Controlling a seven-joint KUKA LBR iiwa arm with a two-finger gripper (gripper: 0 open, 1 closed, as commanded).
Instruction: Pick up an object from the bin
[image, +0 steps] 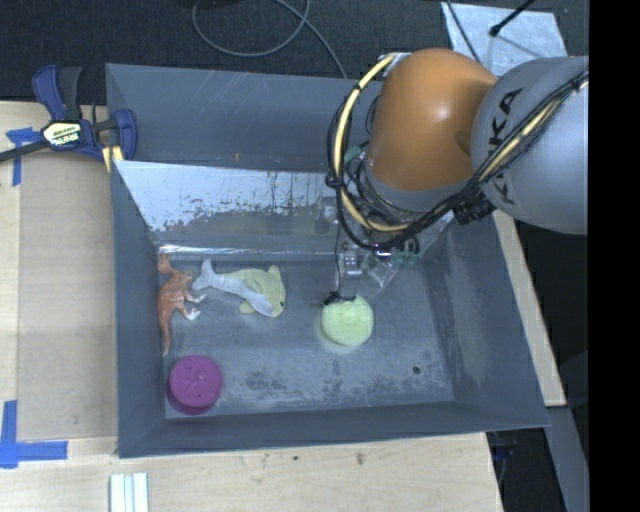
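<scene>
Pale green ball (348, 326) lies just beneath the claw (341, 294).

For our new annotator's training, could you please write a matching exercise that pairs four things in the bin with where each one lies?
Things:
1. pale green ball
2. magenta round puck
3. brown kangaroo figure
4. grey-and-yellow fish toy

Places:
A. view's lower-left corner of the bin floor
B. right by the gripper, mid-floor
C. along the view's left wall
D. between the kangaroo and the ball

Pairs: 1-B, 2-A, 3-C, 4-D
</scene>
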